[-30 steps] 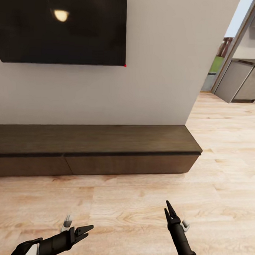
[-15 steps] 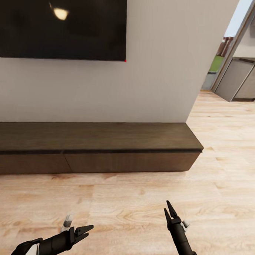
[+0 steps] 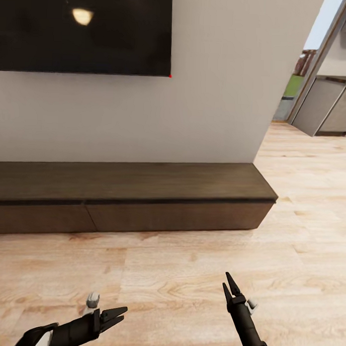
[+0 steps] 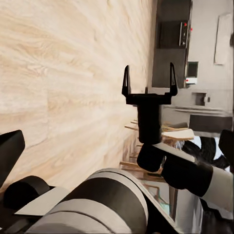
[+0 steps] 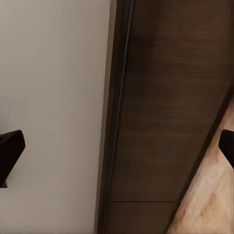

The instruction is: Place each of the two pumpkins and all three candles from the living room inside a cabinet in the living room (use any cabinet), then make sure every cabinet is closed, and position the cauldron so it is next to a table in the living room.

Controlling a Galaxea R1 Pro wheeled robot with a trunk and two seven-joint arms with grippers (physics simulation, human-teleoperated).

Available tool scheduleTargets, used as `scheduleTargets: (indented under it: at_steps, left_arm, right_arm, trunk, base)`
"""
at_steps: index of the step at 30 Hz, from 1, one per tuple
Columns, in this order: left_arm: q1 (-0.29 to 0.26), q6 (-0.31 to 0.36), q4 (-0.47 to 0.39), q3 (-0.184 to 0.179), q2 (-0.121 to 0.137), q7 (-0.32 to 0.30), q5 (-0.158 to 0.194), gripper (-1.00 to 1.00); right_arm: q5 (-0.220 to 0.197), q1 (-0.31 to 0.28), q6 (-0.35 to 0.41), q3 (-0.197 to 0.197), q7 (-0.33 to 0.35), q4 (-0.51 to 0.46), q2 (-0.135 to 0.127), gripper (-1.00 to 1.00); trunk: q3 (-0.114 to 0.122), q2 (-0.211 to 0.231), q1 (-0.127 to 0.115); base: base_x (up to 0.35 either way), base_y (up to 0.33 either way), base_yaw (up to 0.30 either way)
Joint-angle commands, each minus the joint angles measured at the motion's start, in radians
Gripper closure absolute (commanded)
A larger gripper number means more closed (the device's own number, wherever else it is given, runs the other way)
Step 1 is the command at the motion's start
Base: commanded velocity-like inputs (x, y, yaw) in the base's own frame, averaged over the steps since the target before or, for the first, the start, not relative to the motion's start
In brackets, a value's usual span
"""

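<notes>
Both arms are reaching forward low at the bottom of the head view. The left tool [image 3: 117, 313] and right tool [image 3: 228, 284] are both spreading open, holding nothing. The long dark-brown cabinet [image 3: 131, 199] is sitting across the middle, against the wall, drawers shut.

Pale wood-plank floor [image 3: 188, 284] is stretching across the room and running on past the wall's end toward the grey kitchen cupboards [image 3: 329, 112] at the far right. The long, low dark-brown cabinet [image 3: 126, 201] is sitting directly on this floor, backing against the white wall [image 3: 216, 94], with its drawer fronts lying flush and shut.
</notes>
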Motion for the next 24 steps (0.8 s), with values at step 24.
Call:
scheduleTargets:
  at_steps: [24]
  left_arm:
    - [0.001, 0.006, -0.004, -0.047, 0.021, -0.172, -0.042, -1.0]
  right_arm:
    - [0.006, -0.001, 0.048, -0.01, -0.012, 0.033, 0.004, -1.0]
  trunk:
    - [-0.01, -0.022, 0.011]
  base:
    - [0.078, 0.0, 0.0]
